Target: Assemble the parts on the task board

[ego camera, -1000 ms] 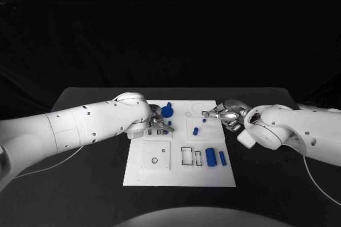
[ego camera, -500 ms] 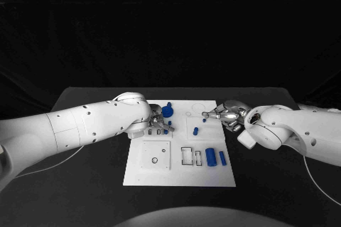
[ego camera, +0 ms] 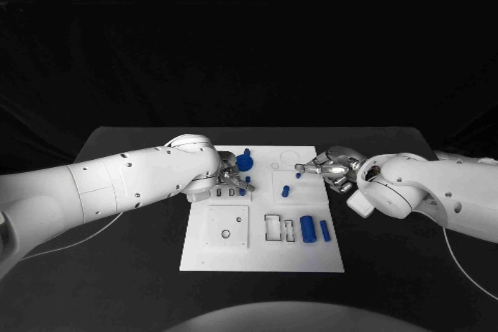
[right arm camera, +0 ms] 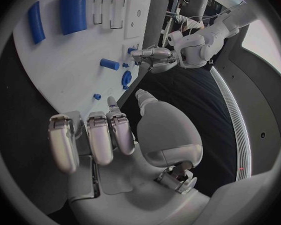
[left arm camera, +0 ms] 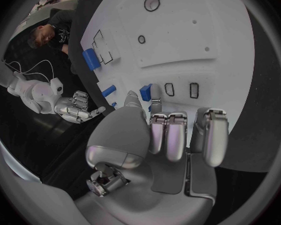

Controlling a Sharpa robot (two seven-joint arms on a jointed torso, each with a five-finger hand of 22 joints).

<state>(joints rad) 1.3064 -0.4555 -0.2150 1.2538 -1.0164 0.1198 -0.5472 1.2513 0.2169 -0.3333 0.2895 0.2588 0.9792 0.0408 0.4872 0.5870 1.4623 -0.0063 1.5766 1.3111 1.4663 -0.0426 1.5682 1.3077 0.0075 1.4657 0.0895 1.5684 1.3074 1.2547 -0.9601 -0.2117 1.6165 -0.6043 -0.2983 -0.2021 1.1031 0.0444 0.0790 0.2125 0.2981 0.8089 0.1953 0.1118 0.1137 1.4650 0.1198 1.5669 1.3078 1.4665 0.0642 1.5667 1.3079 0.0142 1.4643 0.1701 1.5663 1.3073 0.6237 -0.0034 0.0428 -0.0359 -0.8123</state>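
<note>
Left hand: the left hand (ego camera: pixel 230 179) hovered low over the far left part of the task board (ego camera: pixel 262 256), its fingertips at a small blue part (left arm camera: pixel 145 91) that stood by a row of small slots (left arm camera: pixel 181 89). In the left wrist view the thumb and a finger lay on either side of that piece, not yet gripping it; whether it was fully in a slot could not be told.
Round blue part: a blue round part (ego camera: pixel 244 160) sat at the board's far edge, just beyond the left hand; whether it was seated could not be told.
Raised plate: the square plate (ego camera: pixel 227 227) with its round hole (ego camera: pixel 225 235) on the near left looked unfilled.
Middle of board: a short blue peg (ego camera: pixel 286 191) lay loose between the two hands.
Rectangular recesses: the two outlined recesses (ego camera: pixel 279 229) stood empty, so that work was left.
Loose pieces: a thick blue cylinder (ego camera: pixel 307 228) and a slimmer blue bar (ego camera: pixel 324 232) lay just beside the recesses, not yet placed.
Right hand: the right hand (ego camera: pixel 330 168) hung at the board's far right edge, fingers apart and holding nothing, with a tiny blue piece (ego camera: pixel 299 176) near its fingertips.
Progress: early — most parts still waited, as I judged.
</note>
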